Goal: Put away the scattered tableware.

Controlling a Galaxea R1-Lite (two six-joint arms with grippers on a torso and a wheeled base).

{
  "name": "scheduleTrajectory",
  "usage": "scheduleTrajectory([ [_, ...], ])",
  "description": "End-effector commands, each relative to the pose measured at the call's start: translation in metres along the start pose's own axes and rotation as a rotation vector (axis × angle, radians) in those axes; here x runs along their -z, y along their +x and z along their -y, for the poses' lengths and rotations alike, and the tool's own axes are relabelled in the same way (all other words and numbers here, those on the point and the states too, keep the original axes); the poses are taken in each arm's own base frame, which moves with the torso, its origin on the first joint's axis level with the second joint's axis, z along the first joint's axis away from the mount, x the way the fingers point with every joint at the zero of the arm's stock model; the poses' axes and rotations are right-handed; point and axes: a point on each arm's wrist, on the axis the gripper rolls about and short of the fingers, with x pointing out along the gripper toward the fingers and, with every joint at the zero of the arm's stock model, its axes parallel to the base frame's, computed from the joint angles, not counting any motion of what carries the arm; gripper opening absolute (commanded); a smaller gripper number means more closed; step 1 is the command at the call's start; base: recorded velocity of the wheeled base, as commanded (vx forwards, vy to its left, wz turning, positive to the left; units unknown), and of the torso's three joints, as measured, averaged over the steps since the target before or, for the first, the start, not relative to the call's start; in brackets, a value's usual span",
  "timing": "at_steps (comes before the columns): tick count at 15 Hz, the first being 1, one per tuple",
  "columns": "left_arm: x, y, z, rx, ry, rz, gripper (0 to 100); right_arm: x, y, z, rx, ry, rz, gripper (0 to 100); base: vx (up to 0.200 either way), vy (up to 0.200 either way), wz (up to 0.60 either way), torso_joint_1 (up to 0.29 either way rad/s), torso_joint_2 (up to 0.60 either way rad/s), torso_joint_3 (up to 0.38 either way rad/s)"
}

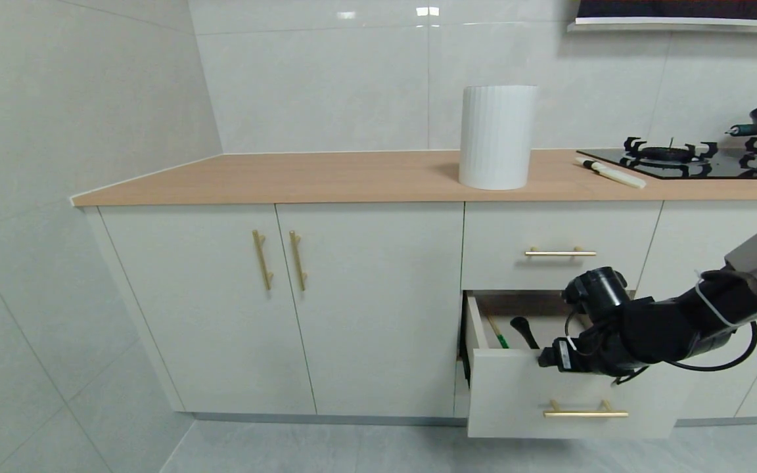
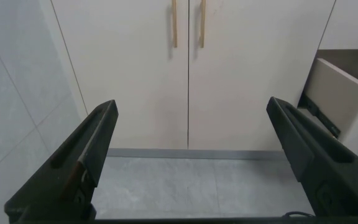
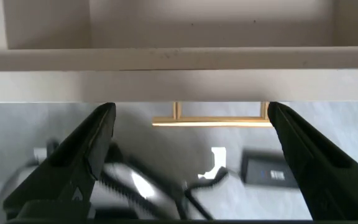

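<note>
End effectors both stand wide apart, gripping nothing. The right end effector point(image 3: 190, 111) is at the top rim of one open drawer point(image 1: 523, 394), and the left end effector point(image 2: 190, 106) faces two cabinet doors point(image 2: 123, 68). Two things lie in the drawer, a green-handled utensil point(image 1: 497, 332) and a black utensil point(image 1: 523, 332). One pale utensil point(image 1: 610, 173) lies on the counter point(image 1: 319, 177), at 3 o'clock from one white canister point(image 1: 497, 136).

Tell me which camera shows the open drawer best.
The head view: it shows most of the open drawer pulled out, utensils inside, and the right gripper at its front edge. The right wrist view catches the front's top edge and gold handle; the left wrist view, one corner.
</note>
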Motion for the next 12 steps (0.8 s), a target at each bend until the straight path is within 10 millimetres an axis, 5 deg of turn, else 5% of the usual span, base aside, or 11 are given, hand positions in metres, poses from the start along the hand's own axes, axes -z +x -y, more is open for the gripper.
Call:
scheduleTrajectory([
  [1, 0.0, 0.0, 0.0, -0.001, 0.0, 0.0, 100, -0.003, 0.037, -0.001, 0.004, -0.008, 0.013, 100, 0.0, 0.0, 0.0, 0.0, 0.0, 0.0],
  [7, 0.0, 0.0, 0.0, -0.001, 0.0, 0.0, 100, -0.004, 0.092, -0.005, -0.045, 0.052, 0.255, 100, 0.0, 0.0, 0.0, 0.0, 0.0, 0.0],
  [12, 0.0, 0.0, 0.0, -0.001, 0.0, 0.0, 100, -0.015, 0.117, 0.012, -0.019, 0.11, 0.365, 100, 0.0, 0.0, 0.0, 0.0, 0.0, 0.0],
])
